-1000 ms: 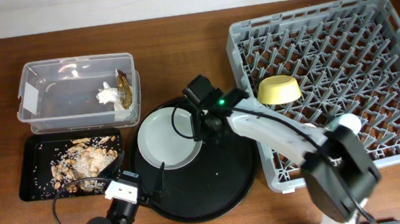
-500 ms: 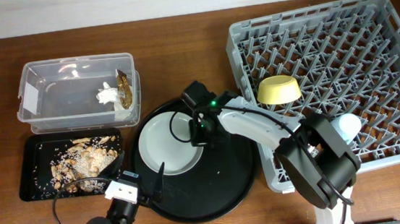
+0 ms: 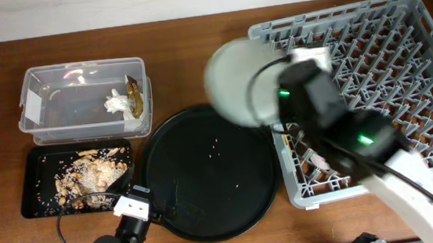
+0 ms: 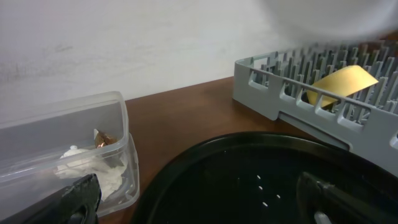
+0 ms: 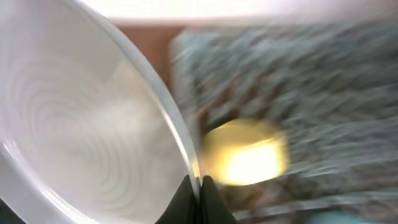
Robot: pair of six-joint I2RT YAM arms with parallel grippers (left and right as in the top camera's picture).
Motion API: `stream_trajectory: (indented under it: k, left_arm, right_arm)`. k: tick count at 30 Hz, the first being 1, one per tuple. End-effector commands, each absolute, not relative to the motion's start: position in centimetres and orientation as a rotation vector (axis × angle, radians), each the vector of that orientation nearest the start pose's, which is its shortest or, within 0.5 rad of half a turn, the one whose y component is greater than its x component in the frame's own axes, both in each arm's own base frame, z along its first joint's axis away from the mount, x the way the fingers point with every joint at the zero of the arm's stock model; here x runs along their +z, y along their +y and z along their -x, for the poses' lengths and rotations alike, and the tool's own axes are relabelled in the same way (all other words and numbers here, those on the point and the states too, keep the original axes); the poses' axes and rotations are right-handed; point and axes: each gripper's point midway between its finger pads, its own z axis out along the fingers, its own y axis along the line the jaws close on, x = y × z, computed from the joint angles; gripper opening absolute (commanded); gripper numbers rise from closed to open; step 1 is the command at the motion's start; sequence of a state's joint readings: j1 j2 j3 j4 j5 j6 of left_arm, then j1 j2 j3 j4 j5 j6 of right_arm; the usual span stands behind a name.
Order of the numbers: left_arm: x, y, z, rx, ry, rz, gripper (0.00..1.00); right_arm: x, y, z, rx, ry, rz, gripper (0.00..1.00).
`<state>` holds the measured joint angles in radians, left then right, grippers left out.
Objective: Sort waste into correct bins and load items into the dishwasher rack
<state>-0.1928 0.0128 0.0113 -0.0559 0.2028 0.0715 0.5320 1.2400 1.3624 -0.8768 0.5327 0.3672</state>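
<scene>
My right gripper is shut on the rim of the pale grey plate. The plate hangs tilted and blurred in the air, above the gap between the round black tray and the dishwasher rack. The yellow bowl lies in the rack just beyond the plate; the overhead view hides it. The clear tub holds white tissue and a brown-gold wrapper. Food scraps lie in the shallow black tray. My left gripper stands open and holds nothing, low over the round tray's left front edge.
The big round black tray carries only a few crumbs. In the left wrist view the tub is to the left, and the rack with the bowl is to the right. The right arm crosses the rack's near left part.
My right gripper shut on the plate's rim and lifted it off the round black tray, up and right towards the rack. The left arm has not moved.
</scene>
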Motion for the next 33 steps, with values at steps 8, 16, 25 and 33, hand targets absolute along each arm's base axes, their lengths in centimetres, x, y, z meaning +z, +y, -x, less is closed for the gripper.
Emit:
stream_trajectory:
  k: [8, 16, 25, 33]
  left_arm:
    - [16.2, -8.1, -23.1, -0.255, 1.588, -0.379, 0.99]
    - [16.2, -8.1, -23.1, -0.255, 1.588, -0.379, 0.99]
    - [16.2, -8.1, -23.1, -0.255, 1.588, -0.379, 0.99]
    - [16.2, -8.1, -23.1, -0.255, 1.588, -0.379, 0.99]
  right_arm:
    - [32.3, -6.0, -33.5, -0.967, 2.010, -0.417, 0.04]
    - [23.9, -10.8, -37.5, -1.267, 2.154, -0.464, 0.04]
    - [21.5, -7.1, -39.0, -1.204, 2.232, -0.319, 0.54]
    - [29.4, 4.3, -33.5, -0.484, 2.268, -0.038, 0.75]
